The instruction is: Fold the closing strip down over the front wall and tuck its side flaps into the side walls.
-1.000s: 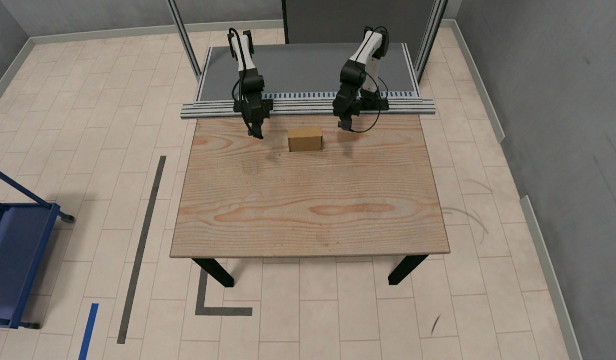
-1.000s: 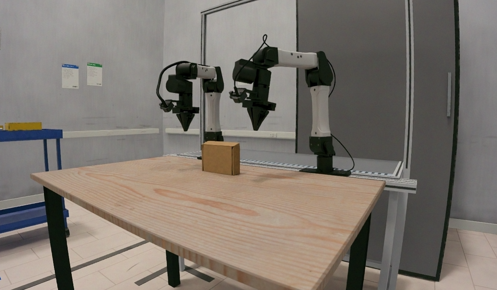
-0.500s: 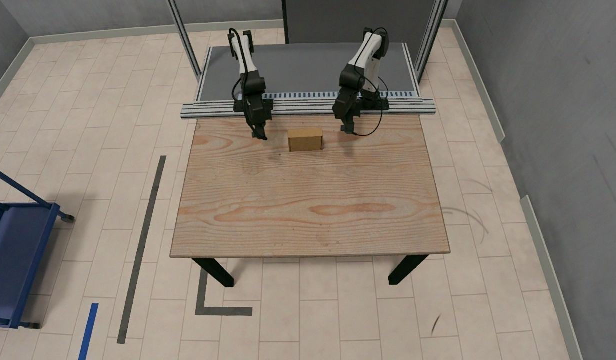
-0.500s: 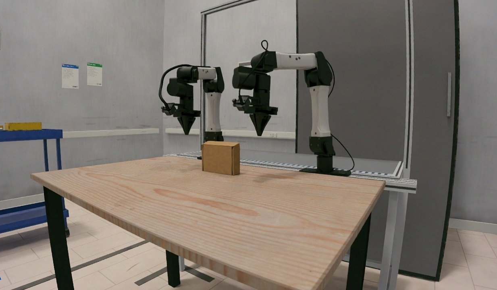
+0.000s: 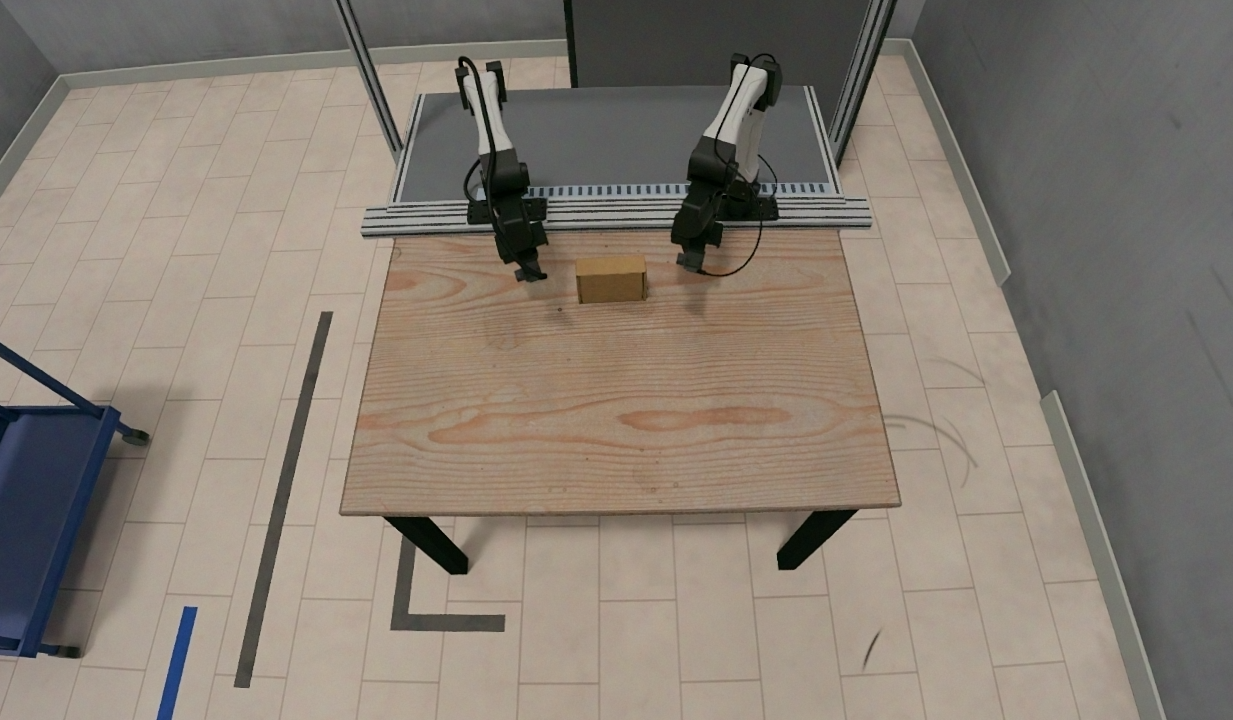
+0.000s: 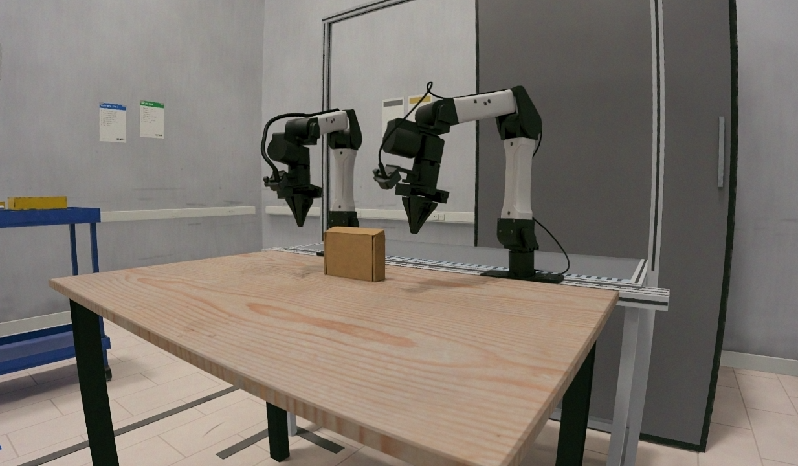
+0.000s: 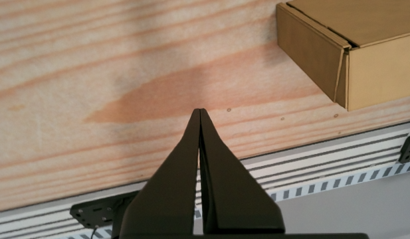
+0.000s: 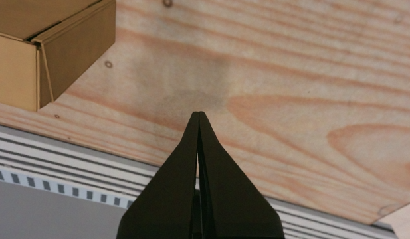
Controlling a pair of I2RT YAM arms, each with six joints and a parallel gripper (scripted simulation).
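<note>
The closed cardboard box (image 5: 611,286) (image 6: 353,255) (image 7: 381,73) (image 8: 12,70) stands upright on a narrow wall near the table's robot side, not on a largest face. One largest face points away from the arms. Both narrow ends show in the wrist views, with a slanting panel edge and a thin dark gap along the largest face. The closing strip and tucked flaps cannot be told apart. My left gripper (image 5: 689,266) (image 6: 414,232) (image 7: 199,115) is shut and empty above the table on one side of the box. My right gripper (image 5: 530,275) (image 6: 299,224) (image 8: 198,118) is shut and empty on the other side. Neither touches the box.
The wooden table (image 5: 616,376) (image 6: 332,324) reaches forward from the arms. A metal rail (image 5: 616,214) runs along its back edge, behind the box. A blue cart (image 5: 38,501) (image 6: 42,217) stands on the floor away from the table.
</note>
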